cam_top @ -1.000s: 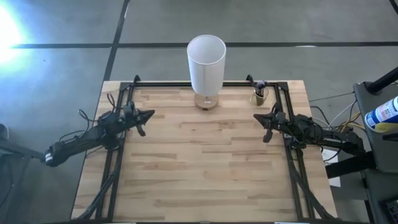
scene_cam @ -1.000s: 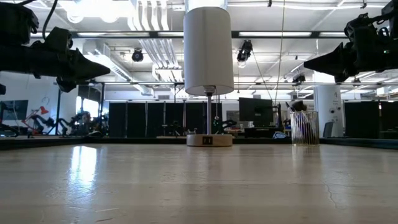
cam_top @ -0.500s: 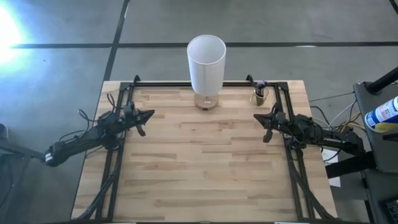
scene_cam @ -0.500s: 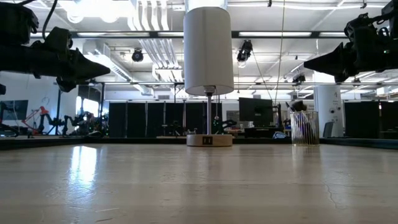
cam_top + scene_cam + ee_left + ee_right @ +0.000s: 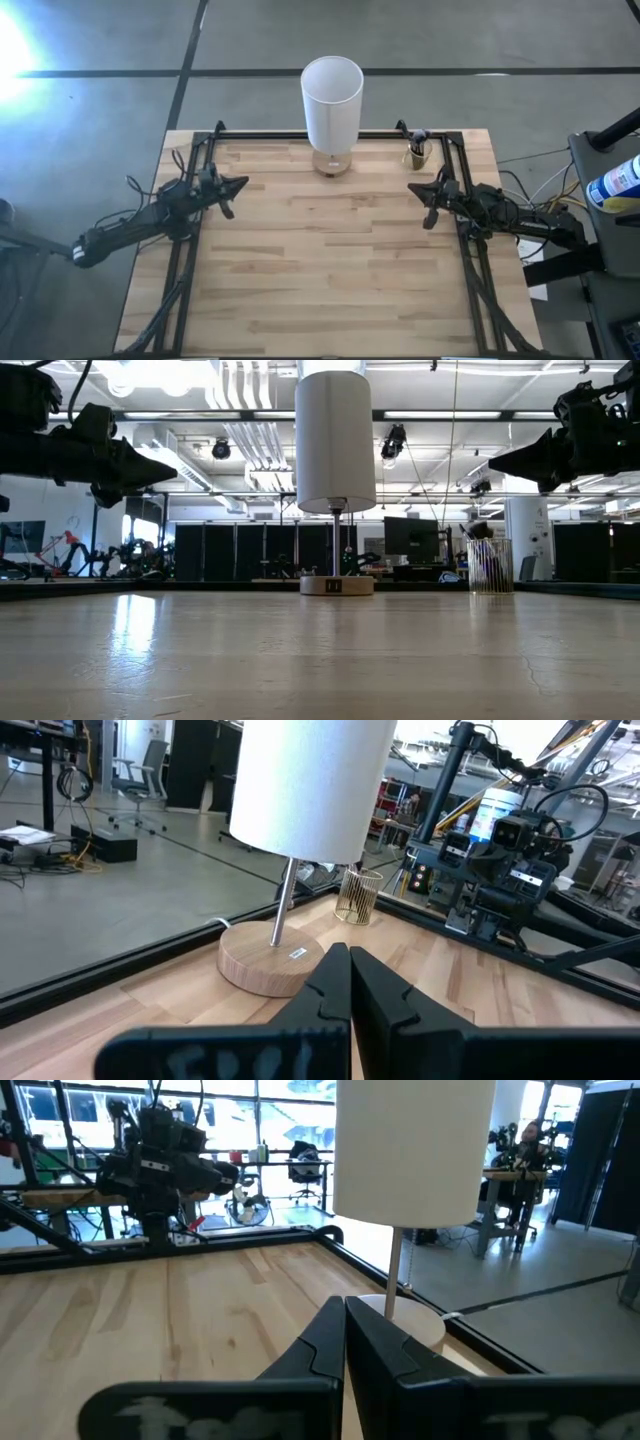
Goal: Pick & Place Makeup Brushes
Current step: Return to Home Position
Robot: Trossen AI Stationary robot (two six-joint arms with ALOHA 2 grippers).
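Note:
The makeup brushes (image 5: 417,144) stand as dark sticks in a gold wire cup (image 5: 416,156) at the table's far right; they also show in the low view (image 5: 484,550), and the cup shows in the left wrist view (image 5: 357,896). My left gripper (image 5: 243,183) hangs shut and empty above the table's left side, its fingertips together in the left wrist view (image 5: 349,956). My right gripper (image 5: 413,188) hangs shut and empty above the right side, a little nearer than the cup, its fingertips together in the right wrist view (image 5: 344,1305).
A lamp with a tall white shade (image 5: 332,95) on a round wooden base (image 5: 331,165) stands at the table's far middle. A black metal frame (image 5: 300,136) runs along the table's edges. Bare wooden tabletop (image 5: 320,260) lies between the arms.

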